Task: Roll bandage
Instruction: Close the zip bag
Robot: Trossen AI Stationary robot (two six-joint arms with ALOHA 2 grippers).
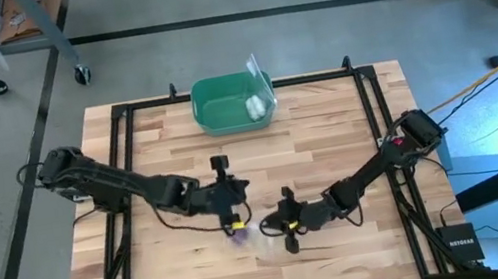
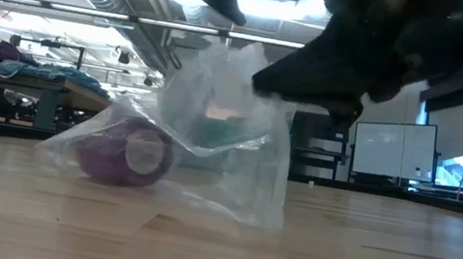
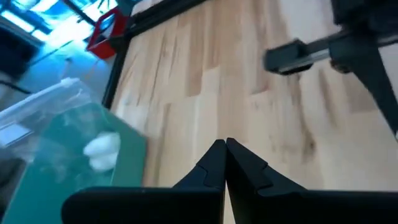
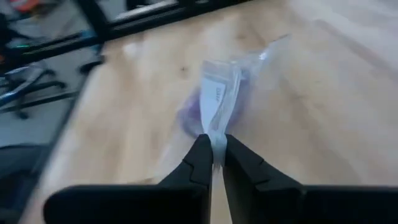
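Note:
The bandage (image 2: pixel 123 155) is a small purple roll inside a clear plastic bag (image 2: pixel 221 137). The bag's lower part, with the roll in it, lies on the wooden table near its front middle (image 1: pixel 238 236). My right gripper (image 4: pixel 213 146) comes from the right and is shut on the bag; in the right wrist view the purple bandage (image 4: pixel 194 112) shows through the plastic just past the fingers. My left gripper (image 3: pixel 225 149) (image 1: pixel 233 193) hovers shut and empty above the table, just left of and beyond the bag. My right gripper pinches a bunched edge of the clear bag (image 4: pixel 217 138) between its two fingers. The fingers slant down from the table's right side. The bag's held end is raised, while its other end with the roll rests on the table.
A green bin (image 1: pixel 233 102) stands at the far middle of the table, holding a small white roll (image 1: pixel 254 108) and a clear bag. A black frame (image 1: pixel 123 115) runs round the tabletop. Bare wood lies left and right of the grippers.

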